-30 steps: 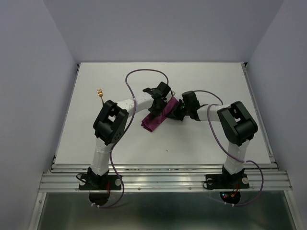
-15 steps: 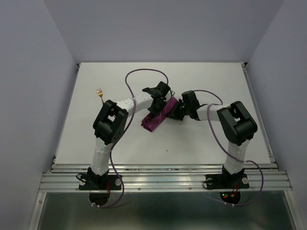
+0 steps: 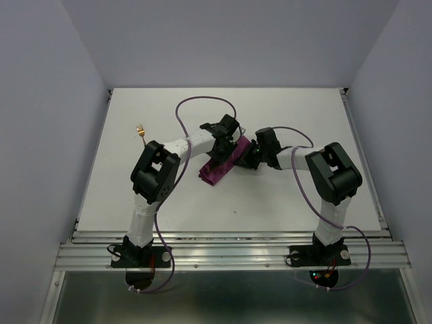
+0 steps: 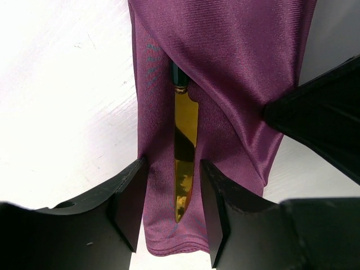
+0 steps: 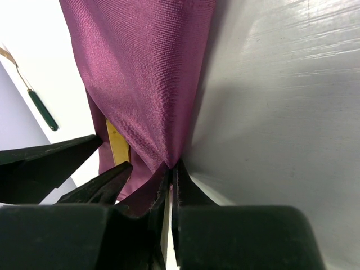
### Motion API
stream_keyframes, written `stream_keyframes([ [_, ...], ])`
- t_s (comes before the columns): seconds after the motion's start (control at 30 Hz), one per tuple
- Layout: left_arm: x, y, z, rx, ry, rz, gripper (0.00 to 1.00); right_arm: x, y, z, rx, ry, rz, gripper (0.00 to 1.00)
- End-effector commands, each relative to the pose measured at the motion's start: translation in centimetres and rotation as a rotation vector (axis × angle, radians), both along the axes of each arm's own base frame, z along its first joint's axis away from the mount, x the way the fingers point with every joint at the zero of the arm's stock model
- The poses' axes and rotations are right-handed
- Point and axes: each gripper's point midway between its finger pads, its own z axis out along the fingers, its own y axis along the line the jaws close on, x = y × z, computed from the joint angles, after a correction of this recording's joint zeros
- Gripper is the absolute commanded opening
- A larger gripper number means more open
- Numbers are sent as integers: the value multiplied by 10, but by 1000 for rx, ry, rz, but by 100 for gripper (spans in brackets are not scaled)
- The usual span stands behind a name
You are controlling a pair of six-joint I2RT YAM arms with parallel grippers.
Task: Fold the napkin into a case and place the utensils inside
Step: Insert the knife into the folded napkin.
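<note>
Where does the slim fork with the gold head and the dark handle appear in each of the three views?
Top external: the slim gold-headed fork lies left of centre on the white table.
Left wrist: not in it.
Right wrist: in the upper left corner.
Shared landmark: the plum-purple cloth, seen in all three.

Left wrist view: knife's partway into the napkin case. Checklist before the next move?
1. Dark-handled gold-bladed knife, handle tucked under the fold of the plum-purple cloth case: ok.
2. Blade covered: not ok, it lies exposed on the cloth.
3. Left hand open, astride the blade: ok.
4. Right hand shut on the cloth's edge: ok.
5. Gold-headed fork in the case: not ok, it lies apart on the white table.
</note>
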Motion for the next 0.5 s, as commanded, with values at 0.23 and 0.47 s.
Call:
stream_keyframes([
  [0.23, 14, 3, 105, -155, -156, 75, 53, 12, 0, 37, -68, -110, 44, 38],
  [0.47, 33, 51, 127, -236, -182, 284, 52, 7, -12, 51, -138, -129, 60, 46],
])
